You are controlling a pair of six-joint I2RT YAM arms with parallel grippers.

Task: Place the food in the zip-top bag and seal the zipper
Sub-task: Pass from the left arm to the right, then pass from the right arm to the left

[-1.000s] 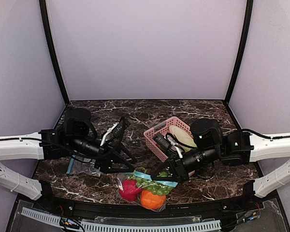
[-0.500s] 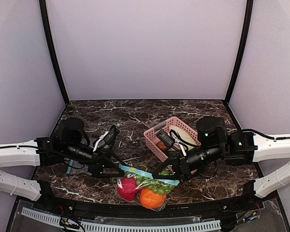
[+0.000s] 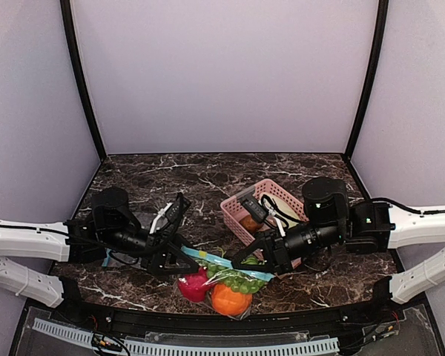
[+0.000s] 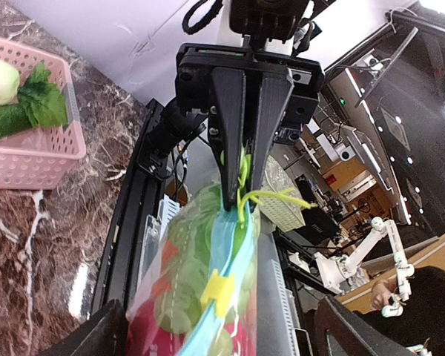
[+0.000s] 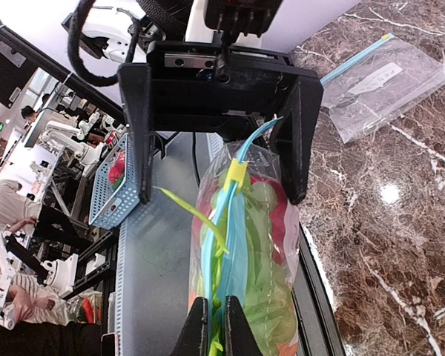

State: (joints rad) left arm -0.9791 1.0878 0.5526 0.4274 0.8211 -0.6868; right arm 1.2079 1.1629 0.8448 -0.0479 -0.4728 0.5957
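We see the zip-top bag (image 3: pixel 221 285) at the near edge of the worktop (image 3: pixel 170 174), between the two arms. The food is inside it: a red fruit (image 3: pixel 195 285), an orange fruit (image 3: pixel 228 299) and green grapes (image 3: pixel 239 281). The bag looks full and fat.

The right tool (image 5: pixel 213 326) is pinched tight on one end of the blue zipper (image 5: pixel 233 222). We think it holds the strip so the top of the bag is up and straight, and the food cannot roll out.

The left tool (image 5: pixel 221 196) is opened wide at the other end. Its two fingers stand one on each side of the zipper, and it has hold of nothing. We think it is there so it can close on the strip and press it shut. A yellow clip (image 5: pixel 236 174) sits on the zipper between the two tools. We cannot tell if the zipper is shut all the way.

The pink basket (image 3: pixel 241 194) stands just behind the right tool. It has a green leafy thing (image 4: pixel 44 107) and something pale in it. A second clear bag (image 5: pixel 378 78) lies flat on the worktop by the left arm and looks empty.
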